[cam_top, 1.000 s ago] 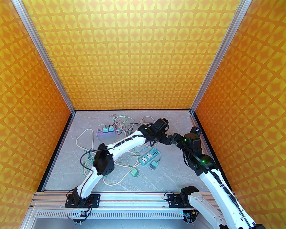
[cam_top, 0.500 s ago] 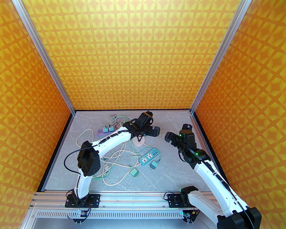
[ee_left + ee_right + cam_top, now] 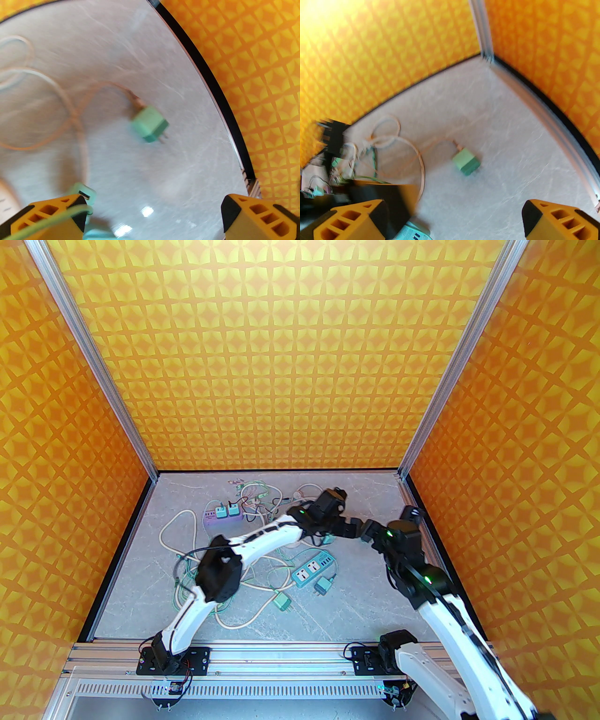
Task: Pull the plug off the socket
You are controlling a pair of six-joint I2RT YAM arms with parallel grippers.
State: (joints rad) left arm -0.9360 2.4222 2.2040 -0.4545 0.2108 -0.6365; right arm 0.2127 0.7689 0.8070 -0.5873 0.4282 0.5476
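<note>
A purple socket strip lies at the back left of the table with two blue plugs standing in it. My left gripper and right gripper meet far from it, right of centre. In the left wrist view the left gripper is open above a loose green plug on a peach cable. The right gripper is open too, with the same green plug lying unplugged on the table ahead of it.
A teal power strip lies mid-table with a small blue plug and a green plug loose beside it. Tangled cables spread under the left arm. The right wall's black edge runs close by.
Half a second ago the left gripper had swung left and the right gripper had moved left too. Both have returned and meet right of centre again. Both jaws stayed open.
</note>
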